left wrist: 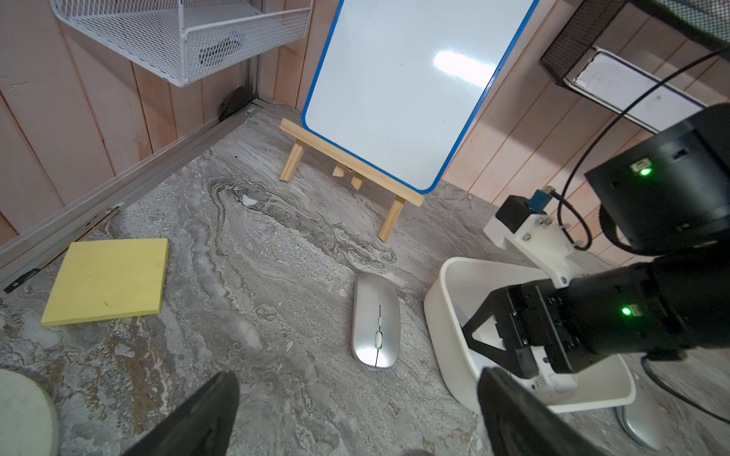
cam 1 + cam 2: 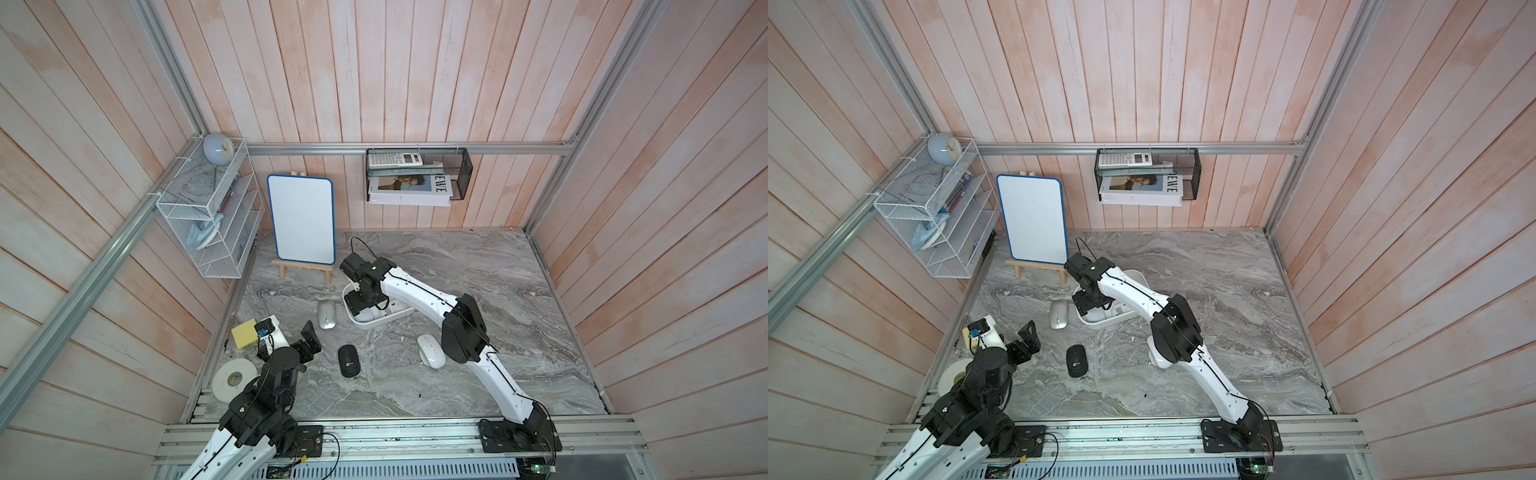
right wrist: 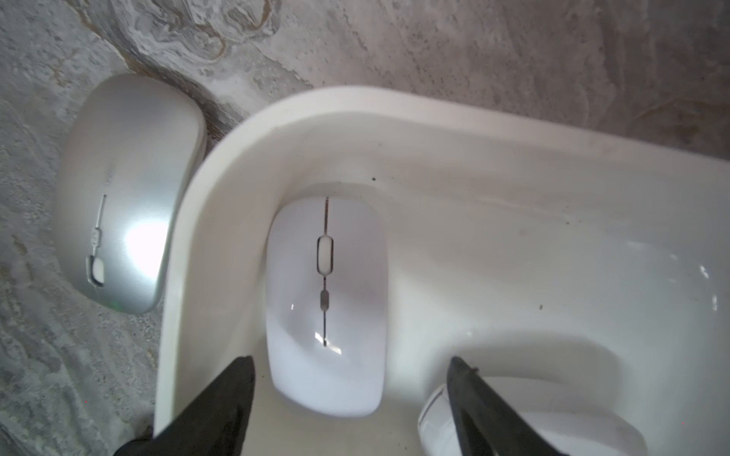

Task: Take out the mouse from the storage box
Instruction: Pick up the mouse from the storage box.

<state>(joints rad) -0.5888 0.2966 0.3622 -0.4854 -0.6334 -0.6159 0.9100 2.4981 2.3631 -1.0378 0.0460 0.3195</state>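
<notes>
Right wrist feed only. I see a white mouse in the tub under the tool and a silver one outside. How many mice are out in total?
Observer: Three on the table: silver mouse beside the storage box, black mouse, white mouse.
Operator: Left arm in the way?
Observer: No. Left tool is open, empty, well apart from the box.
Operator: Other white thing in the tub?
Observer: In the left wrist view, a white item with a printed label facing up; likely an upturned mouse.
</notes>
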